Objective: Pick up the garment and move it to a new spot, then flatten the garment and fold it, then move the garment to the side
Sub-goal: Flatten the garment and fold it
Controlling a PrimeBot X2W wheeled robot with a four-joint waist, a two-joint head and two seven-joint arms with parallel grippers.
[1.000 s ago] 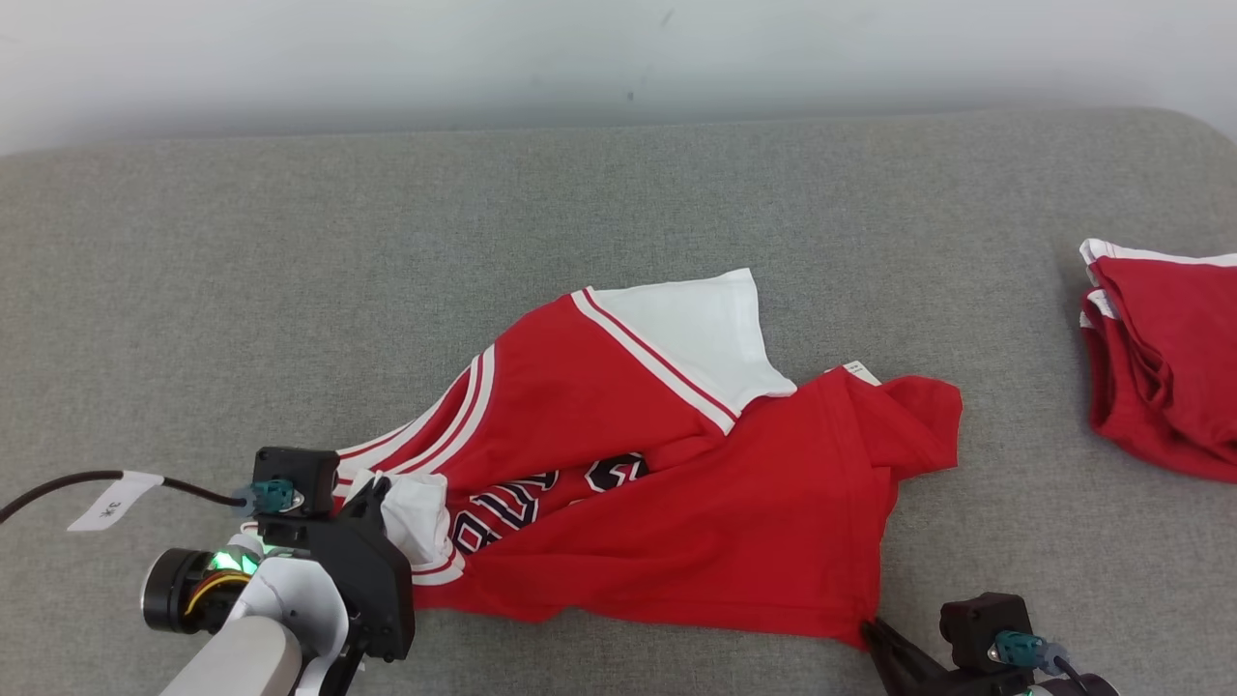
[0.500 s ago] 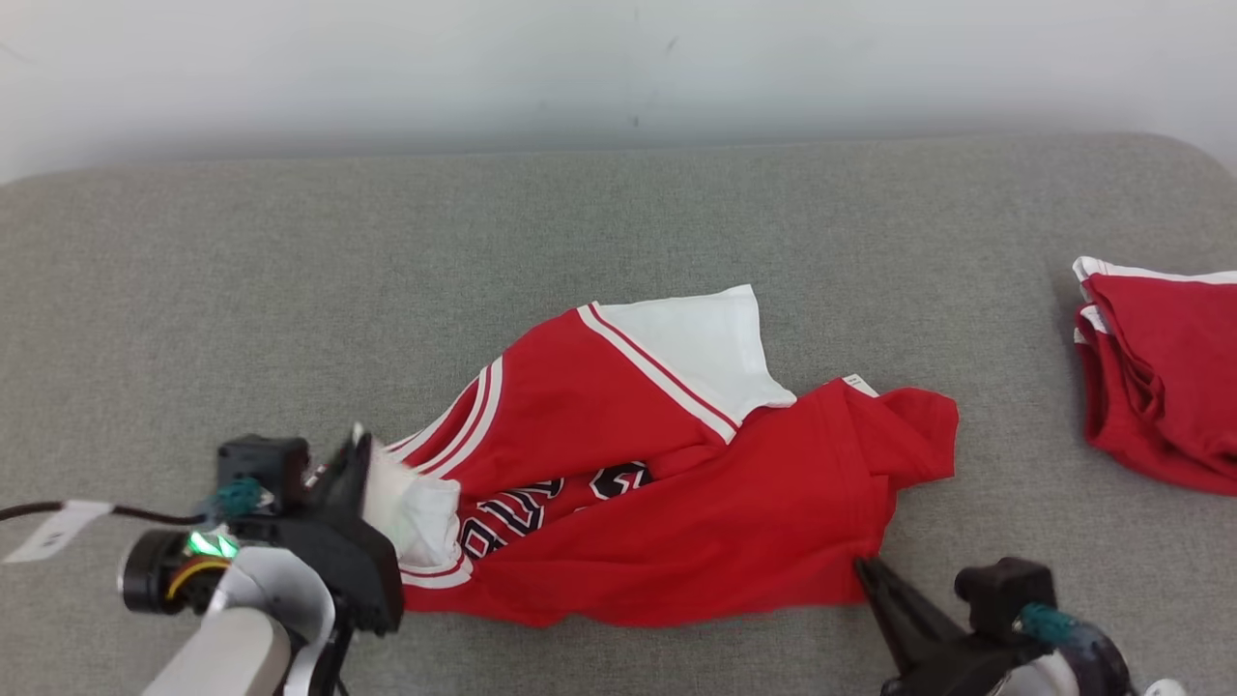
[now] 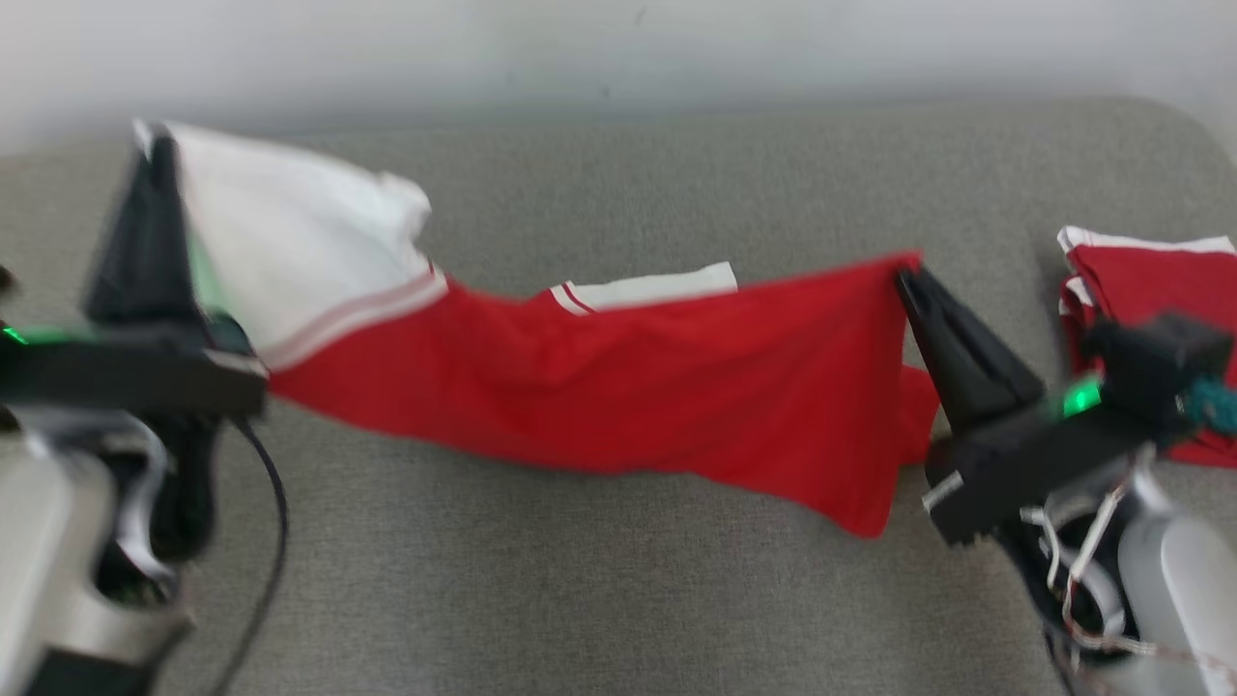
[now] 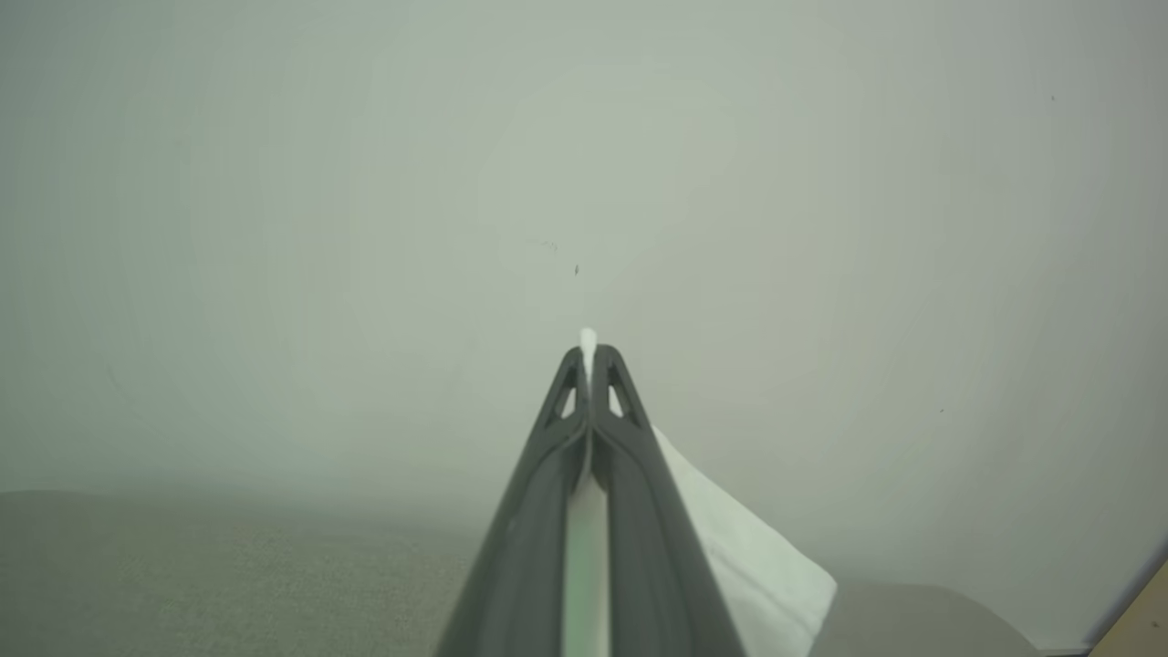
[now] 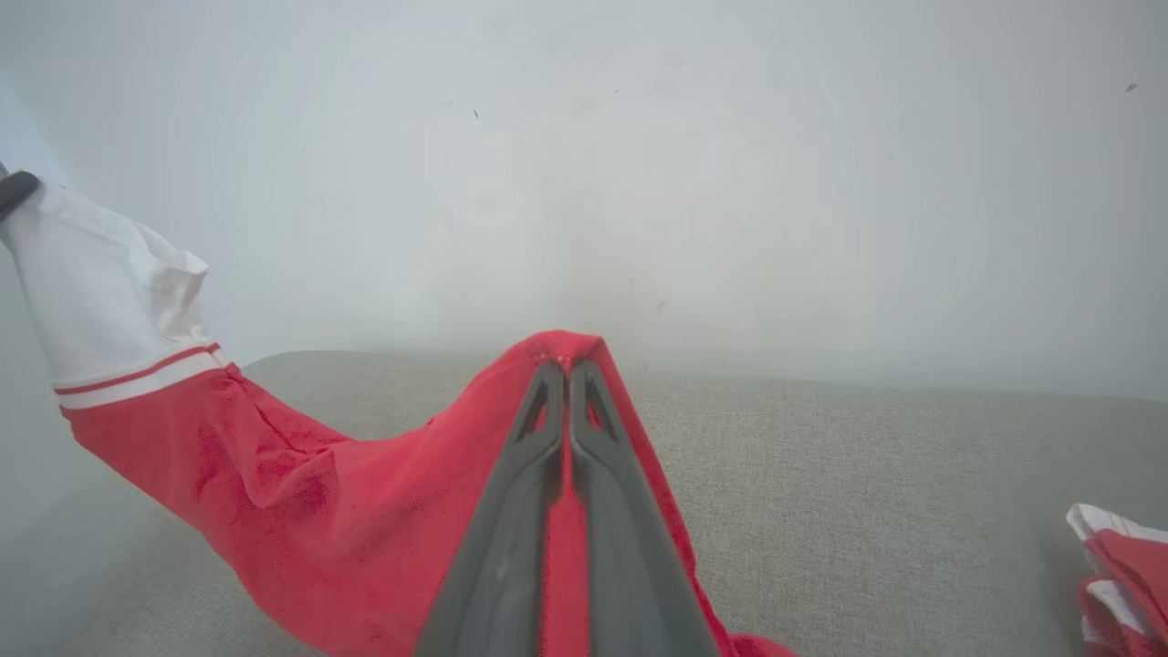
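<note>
The garment (image 3: 618, 387) is a red jersey with white sleeves and striped trim. It hangs in the air between my two grippers above the grey surface (image 3: 580, 580). My left gripper (image 3: 155, 145) is shut on a white sleeve at the upper left. The left wrist view has white cloth (image 4: 748, 566) pinched between the fingers of that gripper (image 4: 589, 351). My right gripper (image 3: 904, 275) is shut on a red corner at the right. In the right wrist view that gripper (image 5: 568, 365) pinches the red cloth (image 5: 365, 511). The jersey sags in the middle.
A second red and white garment (image 3: 1150, 290) lies folded at the right edge of the grey surface, close behind my right arm; its corner (image 5: 1122, 566) lies at the lower right of the right wrist view. A pale wall (image 3: 618, 48) rises behind the surface.
Both grippers have risen with the garment, lifting it off the surface and leaving it sagging between them. The right gripper closed on the red corner. The head view has shifted too.
</note>
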